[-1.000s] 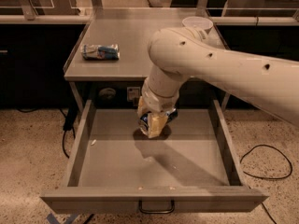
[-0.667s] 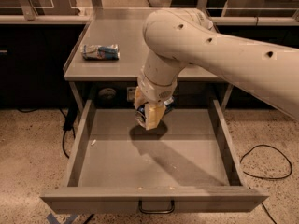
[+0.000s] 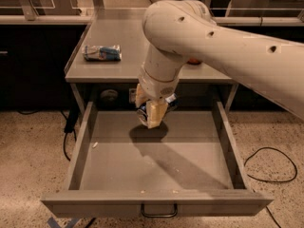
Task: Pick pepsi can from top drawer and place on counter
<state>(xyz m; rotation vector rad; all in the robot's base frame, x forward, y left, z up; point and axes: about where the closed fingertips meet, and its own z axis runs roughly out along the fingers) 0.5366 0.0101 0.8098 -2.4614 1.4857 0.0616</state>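
Observation:
My gripper hangs from the big white arm over the back of the open top drawer, just below the counter's front edge. Its cream fingers are shut on the blue pepsi can, which shows only as slivers of blue between and beside them. The can is lifted clear of the drawer floor, with its shadow below it. The counter stands behind and above the drawer. The drawer's dark handle is at the front.
A flat blue-and-silver snack packet lies on the counter's left part. Something orange shows behind the arm on the counter. Cables lie on the speckled floor on both sides. Small crumbs lie on the drawer floor.
The arm has risen and drawn back toward the counter, carrying the can up off the drawer floor. The shadow under the can has grown more separate.

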